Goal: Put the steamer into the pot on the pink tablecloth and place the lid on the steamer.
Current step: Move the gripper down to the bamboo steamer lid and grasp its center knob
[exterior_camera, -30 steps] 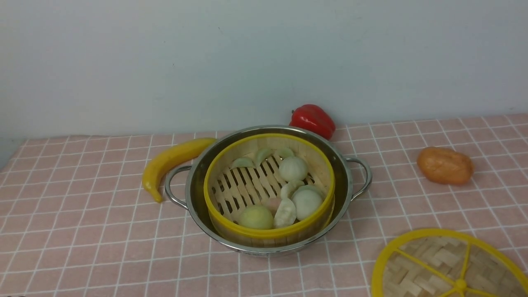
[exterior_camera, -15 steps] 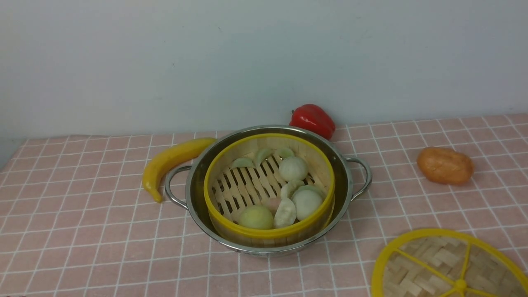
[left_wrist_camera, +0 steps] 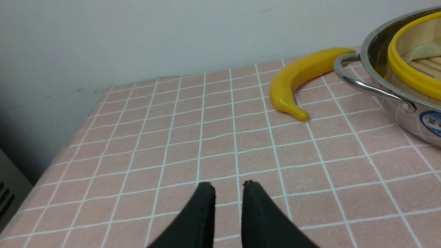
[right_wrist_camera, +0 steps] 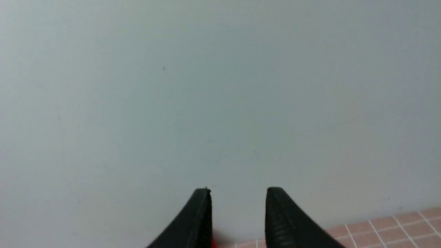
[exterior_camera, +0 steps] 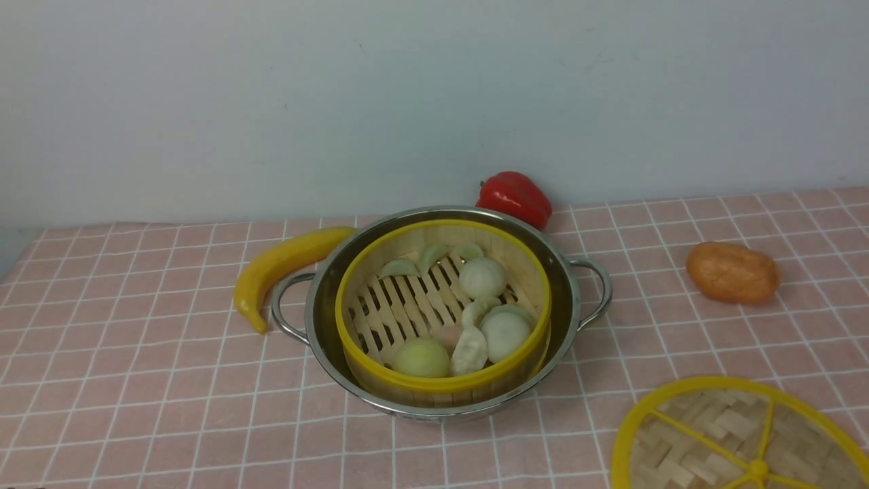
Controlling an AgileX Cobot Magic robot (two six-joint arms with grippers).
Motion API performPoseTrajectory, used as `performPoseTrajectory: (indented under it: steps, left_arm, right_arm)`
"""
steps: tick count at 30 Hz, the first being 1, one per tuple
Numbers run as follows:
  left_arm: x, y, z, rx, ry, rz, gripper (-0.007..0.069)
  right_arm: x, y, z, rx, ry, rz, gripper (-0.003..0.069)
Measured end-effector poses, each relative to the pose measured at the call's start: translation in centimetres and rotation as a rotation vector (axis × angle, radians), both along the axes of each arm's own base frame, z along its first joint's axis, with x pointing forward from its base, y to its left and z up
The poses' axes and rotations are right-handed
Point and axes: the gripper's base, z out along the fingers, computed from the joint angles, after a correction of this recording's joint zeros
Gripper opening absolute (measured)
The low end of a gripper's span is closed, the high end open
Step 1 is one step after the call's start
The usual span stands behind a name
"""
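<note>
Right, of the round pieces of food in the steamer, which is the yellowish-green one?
The bun nearest the robot; the other round ones are whitish.

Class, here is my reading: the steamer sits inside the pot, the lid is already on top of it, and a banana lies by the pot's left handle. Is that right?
Not quite: the lid is not on the steamer. The front view shows it lying on the pink tablecloth. The rest stands.

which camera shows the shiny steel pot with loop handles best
The front view: the wide shiny steel pot appears there whole, with both loop handles. The left wrist view shows only part of it, with one handle and a blue label. The right wrist view shows none.
</note>
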Motion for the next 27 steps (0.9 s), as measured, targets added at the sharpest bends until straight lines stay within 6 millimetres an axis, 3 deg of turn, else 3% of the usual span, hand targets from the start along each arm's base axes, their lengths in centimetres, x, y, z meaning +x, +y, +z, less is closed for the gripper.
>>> performPoseTrajectory:
  steps: [6,10,12,16,17,18,20,21,22,24,26,27]
  left_arm:
    - [0.0,0.0,0.0,0.013,0.001,-0.003,0.0128]
    - [0.0,0.0,0.0,0.013,0.001,-0.003,0.0136]
    - [0.0,0.0,0.0,0.014,0.001,-0.004,0.0139]
    - [0.0,0.0,0.0,0.015,0.002,-0.004,0.0142]
    - [0.0,0.0,0.0,0.015,0.002,-0.004,0.0146]
    - [0.0,0.0,0.0,0.015,0.002,-0.004,0.0148]
    - [0.0,0.0,0.0,0.015,0.002,-0.004,0.0148]
    - [0.0,0.0,0.0,0.015,0.002,-0.004,0.0148]
    - [0.0,0.0,0.0,0.015,0.002,-0.004,0.0148]
    - [0.0,0.0,0.0,0.015,0.002,-0.004,0.0149]
    - [0.0,0.0,0.0,0.015,0.002,-0.004,0.015]
    - [0.0,0.0,0.0,0.015,0.002,-0.004,0.0158]
  right_arm:
    - [-2.5,0.4,1.7,0.051,0.083,0.045,0.024]
    - [-3.4,0.9,0.7,0.035,0.311,0.123,0.024]
    - [-2.8,1.1,0.3,0.001,0.428,0.165,0.024]
    - [1.1,1.7,0.4,-0.111,0.636,0.265,0.024]
    - [3.8,2.1,0.3,-0.191,0.734,0.328,0.024]
    - [4.8,2.3,0.2,-0.22,0.768,0.35,0.024]
    - [8.9,2.6,-0.6,-0.317,0.902,0.423,0.024]
    - [11.4,2.7,-1.5,-0.366,0.992,0.462,0.024]
    - [12.1,2.8,-1.8,-0.378,1.017,0.472,0.024]
    - [15.8,2.8,-4.1,-0.418,1.178,0.522,0.024]
    - [17.0,2.9,-5.1,-0.423,1.232,0.534,0.024]
    - [18.5,3.1,-6.4,-0.438,1.286,0.543,0.024]
